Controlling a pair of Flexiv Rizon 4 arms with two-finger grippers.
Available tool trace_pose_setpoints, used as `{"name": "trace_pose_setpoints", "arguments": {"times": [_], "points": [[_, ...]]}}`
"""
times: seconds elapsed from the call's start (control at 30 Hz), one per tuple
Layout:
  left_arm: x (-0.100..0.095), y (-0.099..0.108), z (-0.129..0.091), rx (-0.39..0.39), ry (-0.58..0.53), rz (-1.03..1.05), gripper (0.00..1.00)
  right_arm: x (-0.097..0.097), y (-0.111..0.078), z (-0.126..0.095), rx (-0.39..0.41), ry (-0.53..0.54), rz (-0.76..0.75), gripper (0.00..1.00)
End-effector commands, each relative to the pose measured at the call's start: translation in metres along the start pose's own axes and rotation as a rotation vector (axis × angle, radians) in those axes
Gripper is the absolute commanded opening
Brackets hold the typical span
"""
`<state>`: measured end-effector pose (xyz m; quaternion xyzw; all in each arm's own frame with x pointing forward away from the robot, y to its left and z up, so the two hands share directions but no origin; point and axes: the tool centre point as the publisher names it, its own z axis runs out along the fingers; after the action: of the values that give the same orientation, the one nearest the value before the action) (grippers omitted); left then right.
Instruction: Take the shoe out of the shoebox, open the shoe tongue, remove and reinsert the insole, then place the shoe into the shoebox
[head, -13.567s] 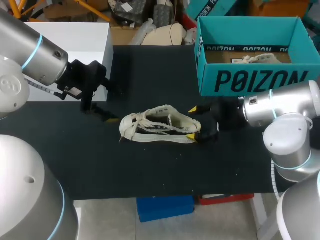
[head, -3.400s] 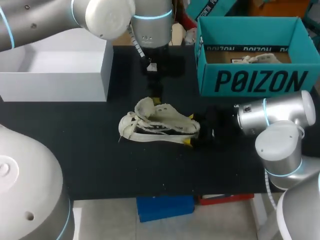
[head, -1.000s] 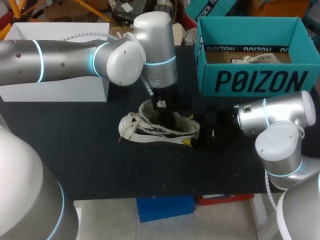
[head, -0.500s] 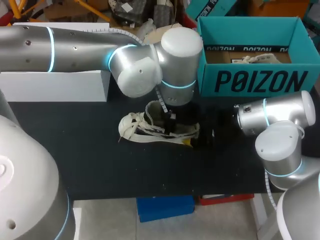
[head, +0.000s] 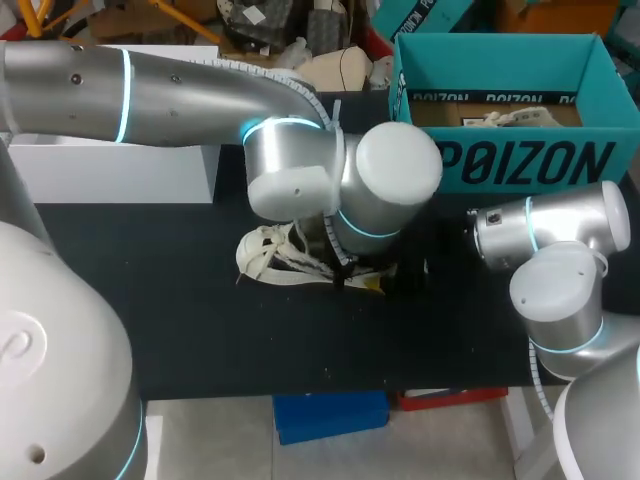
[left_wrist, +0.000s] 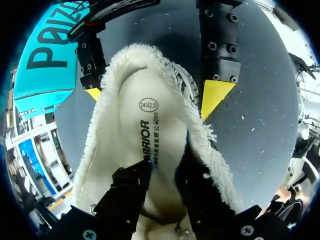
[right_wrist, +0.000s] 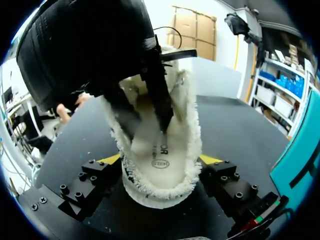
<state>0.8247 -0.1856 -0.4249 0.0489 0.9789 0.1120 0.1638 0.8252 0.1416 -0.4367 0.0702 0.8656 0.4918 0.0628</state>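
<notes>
Shoe (head: 266, 256) sits mid-table (head: 200, 330), near-left of the teal shoebox (head: 500, 160). Right jaws clamped on its heel, one yellow tip each side. Left jaws down inside the shoe opening over the insole (left_wrist: 150, 122). Tips hidden, can't tell grip.

A: L arm (head: 200, 90), where's it vs 13 s ago?
B: You no longer have it at the table's left side. It's across to mid, wrist covers the shoe (head: 268, 255), L gripper (left_wrist: 164, 170) down in the opening.
</notes>
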Motion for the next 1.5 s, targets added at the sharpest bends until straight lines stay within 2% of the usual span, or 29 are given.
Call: {"name": "trace_pose_setpoints", "arguments": {"times": [0.03,0.07,0.1,0.17,0.3,0.43,0.63,0.7,0.9,0.97,1.0,1.03,1.1,1.23,1.5], "points": [[0.009,0.003,0.046,-0.132,-0.198,-0.052,0.36,0.0,0.0,0.001,0.004,-0.002,0.002,0.0],[0.007,0.005,0.048,-0.123,-0.196,-0.062,0.32,0.0,0.0,0.001,0.004,-0.002,0.002,0.0],[0.006,0.006,0.052,-0.145,-0.217,-0.065,0.3,0.0,0.0,0.001,0.004,-0.002,0.002,0.0],[0.002,0.009,0.061,-0.136,-0.21,-0.064,0.27,0.0,0.0,0.001,0.004,-0.002,0.002,0.0],[-0.007,0.01,0.075,-0.128,-0.241,-0.081,0.29,0.0,0.0,0.001,0.004,-0.002,0.002,0.0],[-0.02,0.006,0.077,-0.078,-0.266,-0.1,0.29,0.0,0.0,0.001,0.004,-0.002,0.002,0.0],[-0.039,0.006,0.078,-0.069,-0.325,-0.159,0.3,0.0,0.0,0.001,0.004,-0.002,0.002,0.0],[-0.046,0.006,0.078,-0.045,-0.323,-0.172,0.29,0.0,0.0,0.001,0.004,-0.002,0.002,0.0],[-0.05,0.011,0.083,-0.044,-0.324,-0.192,0.27,0.0,0.0,0.001,0.004,-0.002,0.002,0.0],[-0.049,0.012,0.086,-0.05,-0.318,-0.197,0.21,0.0,0.0,0.001,0.004,-0.002,0.002,0.0],[-0.049,0.013,0.087,-0.051,-0.309,-0.207,0.15,0.0,0.0,0.001,0.004,-0.002,0.002,0.0],[-0.049,0.013,0.088,-0.045,-0.3,-0.211,0.04,0.0,0.0,0.001,0.004,-0.002,0.002,0.0],[-0.05,0.013,0.088,-0.045,-0.292,-0.221,0.0,0.0,0.0,0.001,0.004,-0.002,0.002,0.0],[-0.052,0.011,0.083,-0.012,-0.256,-0.216,0.0,0.0,0.0,0.001,0.004,-0.002,0.002,0.0],[-0.055,0.008,0.049,0.111,-0.153,-0.162,0.0,0.0,0.0,0.001,0.004,-0.002,0.002,0.0]]}}
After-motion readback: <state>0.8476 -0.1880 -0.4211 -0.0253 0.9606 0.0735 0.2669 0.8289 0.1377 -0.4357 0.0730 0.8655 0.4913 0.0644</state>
